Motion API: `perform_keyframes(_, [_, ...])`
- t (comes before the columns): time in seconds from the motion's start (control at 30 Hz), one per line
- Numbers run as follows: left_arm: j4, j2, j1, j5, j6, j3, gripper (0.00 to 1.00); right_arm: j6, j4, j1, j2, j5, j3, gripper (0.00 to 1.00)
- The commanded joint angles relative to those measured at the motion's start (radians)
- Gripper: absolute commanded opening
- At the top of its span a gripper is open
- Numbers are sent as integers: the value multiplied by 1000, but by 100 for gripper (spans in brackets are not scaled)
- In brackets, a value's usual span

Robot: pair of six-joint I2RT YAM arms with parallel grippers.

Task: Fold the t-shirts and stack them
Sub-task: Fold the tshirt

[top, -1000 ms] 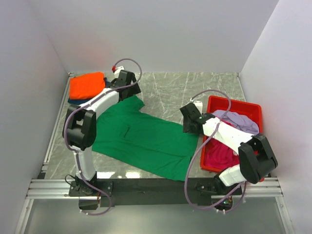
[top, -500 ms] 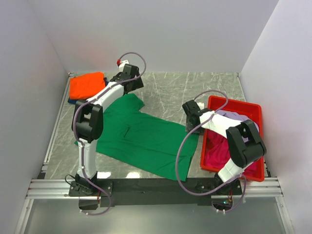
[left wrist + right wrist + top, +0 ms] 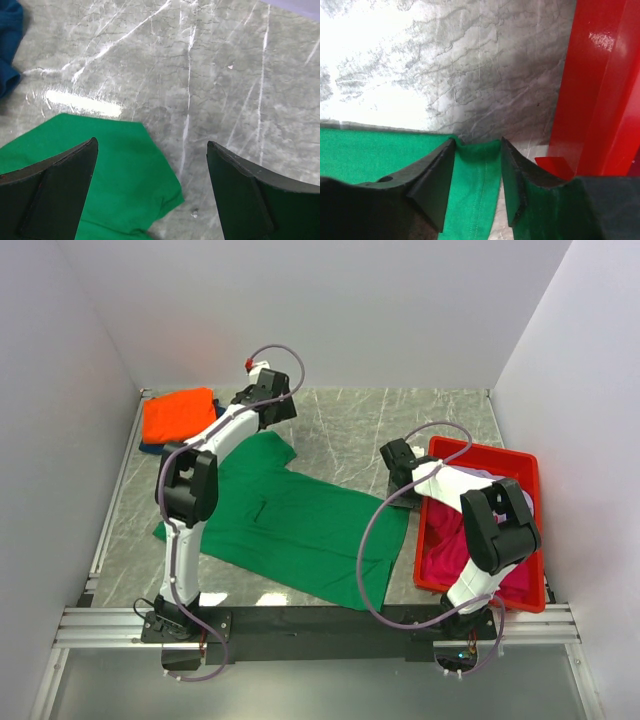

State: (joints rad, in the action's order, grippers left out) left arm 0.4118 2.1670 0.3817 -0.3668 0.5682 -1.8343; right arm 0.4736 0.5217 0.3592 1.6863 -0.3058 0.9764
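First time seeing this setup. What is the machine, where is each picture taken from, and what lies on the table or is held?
Two robot arms are bolted at the near edge of the table. The wide picture looks down from above; the other two come from wrist cameras. A green t-shirt lies spread on the table; a folded orange t-shirt sits on a navy t-shirt at the far left. The red bin on the right holds a magenta t-shirt and a lilac t-shirt. The left hand hangs open near the green sleeve, holding nothing. The right hand straddles the green hem; whether it pinches it is unclear.
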Motion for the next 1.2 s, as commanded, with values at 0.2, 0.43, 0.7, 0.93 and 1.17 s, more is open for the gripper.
perform_keyframes(0.2, [28, 82, 14, -81, -62, -69, 93, -23, 32, -14, -33, -1, -5, 30])
perform_keyframes(0.43, [50, 155, 16, -80, -68, -117, 84, -27, 20, -11, -73, 17, -30, 22])
perform_keyframes(0.7, [68, 223, 16, -80, -82, -163, 74, -29, 12, -3, -79, 24, -36, 22])
perform_keyframes(0.93, [18, 166, 16, -90, -84, -66, 1, -29, 8, 6, -80, 27, -36, 21])
perform_keyframes(1.17, [-128, -62, 16, -126, -44, 156, 1, -18, 12, 23, -137, 14, -47, 19])
